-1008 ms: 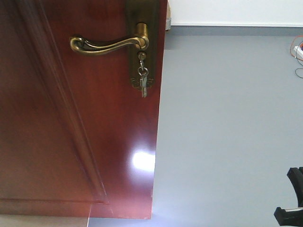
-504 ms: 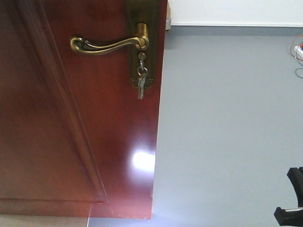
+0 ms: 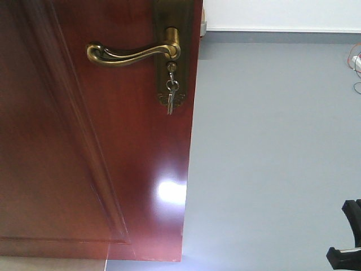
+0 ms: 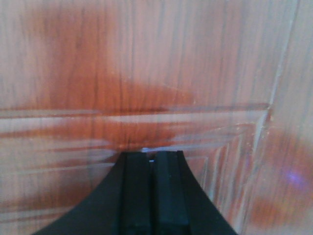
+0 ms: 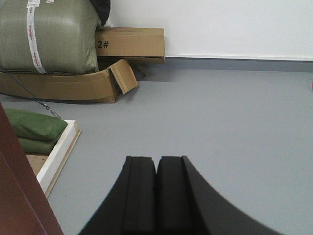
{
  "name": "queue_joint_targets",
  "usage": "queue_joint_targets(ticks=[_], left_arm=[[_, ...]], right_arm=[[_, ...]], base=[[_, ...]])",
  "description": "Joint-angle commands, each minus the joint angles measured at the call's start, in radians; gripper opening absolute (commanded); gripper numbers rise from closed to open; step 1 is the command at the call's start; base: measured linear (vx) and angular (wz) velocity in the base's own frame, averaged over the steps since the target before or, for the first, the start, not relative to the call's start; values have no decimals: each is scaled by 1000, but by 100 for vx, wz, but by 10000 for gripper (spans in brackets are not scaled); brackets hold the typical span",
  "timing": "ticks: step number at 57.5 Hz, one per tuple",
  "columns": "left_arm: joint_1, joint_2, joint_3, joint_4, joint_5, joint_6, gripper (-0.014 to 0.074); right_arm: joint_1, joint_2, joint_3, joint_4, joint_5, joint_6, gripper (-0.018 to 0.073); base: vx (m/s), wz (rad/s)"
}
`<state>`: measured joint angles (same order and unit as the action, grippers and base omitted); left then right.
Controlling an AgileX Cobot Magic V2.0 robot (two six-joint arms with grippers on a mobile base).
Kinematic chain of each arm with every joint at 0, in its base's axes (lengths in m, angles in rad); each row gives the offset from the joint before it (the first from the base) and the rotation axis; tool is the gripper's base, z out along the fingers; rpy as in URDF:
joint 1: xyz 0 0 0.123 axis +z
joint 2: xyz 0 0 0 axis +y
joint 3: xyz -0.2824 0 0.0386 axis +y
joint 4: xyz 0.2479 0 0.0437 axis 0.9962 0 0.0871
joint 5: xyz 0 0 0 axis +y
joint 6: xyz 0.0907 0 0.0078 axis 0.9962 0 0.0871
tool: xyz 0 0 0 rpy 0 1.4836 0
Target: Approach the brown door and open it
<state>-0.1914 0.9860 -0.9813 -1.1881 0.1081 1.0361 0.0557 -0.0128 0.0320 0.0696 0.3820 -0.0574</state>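
Fingers first: left gripper (image 4: 151, 193) has its pads pressed together, nothing between them, tips right up against the brown door (image 3: 96, 147) panel – contact or just short, can't tell from the left wrist view. Right gripper (image 5: 156, 196) also has its pads together and empty, pointing out over bare grey floor (image 5: 225, 122), well clear of the door edge

Change over the last second: handle (image 3: 132, 53), backplate and keys (image 3: 170, 96) have shifted slightly right in the front view, and the keys have swung a little. Small move, so either the base is creeping or the door is starting to swing; my read is the left arm is pushing on the panel and the door is only just beginning to give. Latch side already stands free, open floor visible past its edge, so it isn't latched. Opening under way, early

Pose: left arm reaches forward with fingers square to the panel moulding; right arm is low at the front view's bottom right corner, idle

Further out: white frame (image 5: 58, 152) on the floor with green bags, then cardboard boxes (image 5: 129, 44) against the far wall
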Motion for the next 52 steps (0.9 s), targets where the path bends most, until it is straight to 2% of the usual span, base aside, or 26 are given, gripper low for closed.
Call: queue_joint_targets(ticks=[1, 52], left_arm=[[-7, -12, -32, -8, -45, -1, -3], [-7, -12, -32, -8, -45, -1, -3]], right_arm=[[-2, -6, 3, -6, -81, -9, 0], [-2, -6, 3, -6, -78, -9, 0]], base=[[2, 0], [0, 0]])
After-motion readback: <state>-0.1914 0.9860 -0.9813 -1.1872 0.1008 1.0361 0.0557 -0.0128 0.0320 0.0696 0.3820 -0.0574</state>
